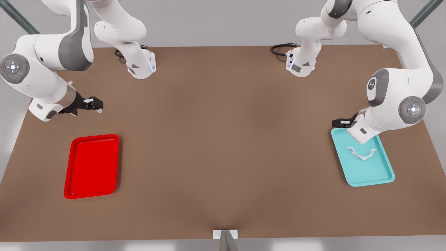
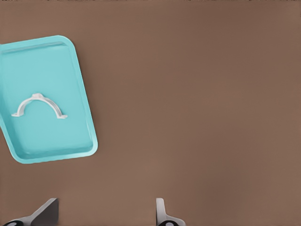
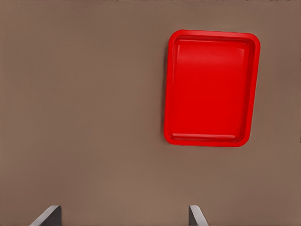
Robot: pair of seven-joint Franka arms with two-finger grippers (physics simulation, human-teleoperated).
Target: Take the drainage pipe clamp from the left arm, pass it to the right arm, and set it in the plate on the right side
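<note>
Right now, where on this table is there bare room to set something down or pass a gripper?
The brown table lies bare between the red plate and the teal tray. The plate's floor is bare too. The tray holds the drainage pipe clamp, with the open left gripper at its far corner. The open right gripper hovers beyond the plate.

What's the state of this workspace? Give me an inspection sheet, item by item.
Surface: brown table, flat.
Job's things: drainage pipe clamp lies in the teal tray; red plate holds nothing.
Clutter: nothing seen.
Grippers: left gripper open, over the teal tray's far edge, holding nothing; right gripper open, beyond the red plate, holding nothing.
Cables: black loops at both arm bases.
Surroundings: grey floor, metal frame struts at the corners.
</note>
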